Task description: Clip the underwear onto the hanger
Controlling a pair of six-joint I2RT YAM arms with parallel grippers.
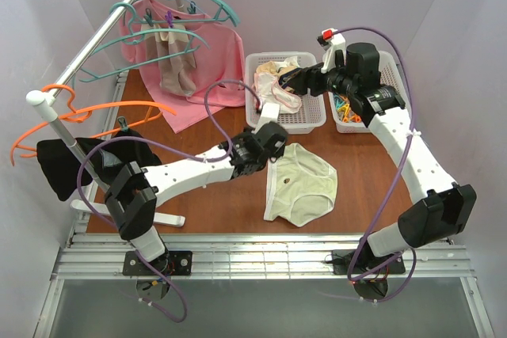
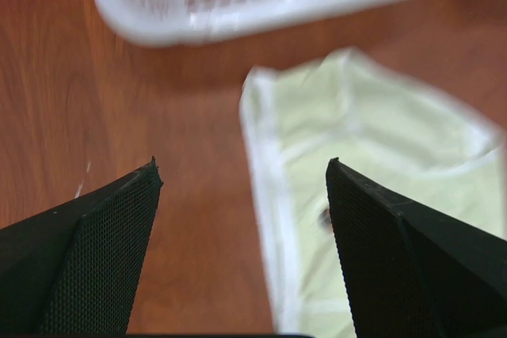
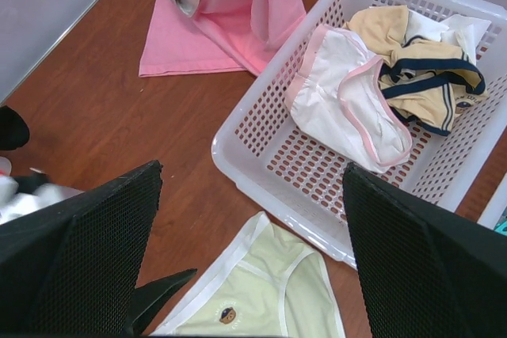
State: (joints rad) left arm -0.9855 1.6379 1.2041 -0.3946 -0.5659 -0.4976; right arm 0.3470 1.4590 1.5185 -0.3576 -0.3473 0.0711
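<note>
The cream-yellow underwear (image 1: 301, 182) is lying flat on the worktop (image 1: 198, 203) at lower center, just below the white basket (image 3: 277, 211), while the left tool (image 2: 242, 165) is hovering wide open and empty by its left edge and the right tool (image 3: 253, 168) is gaping empty over the basket.

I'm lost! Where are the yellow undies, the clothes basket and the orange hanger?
yellow undies (image 1: 305, 184): top view, middle fabric.
clothes basket (image 3: 261, 184): right wrist view, near wall.
orange hanger (image 1: 119, 106): top view, long arm.
</note>
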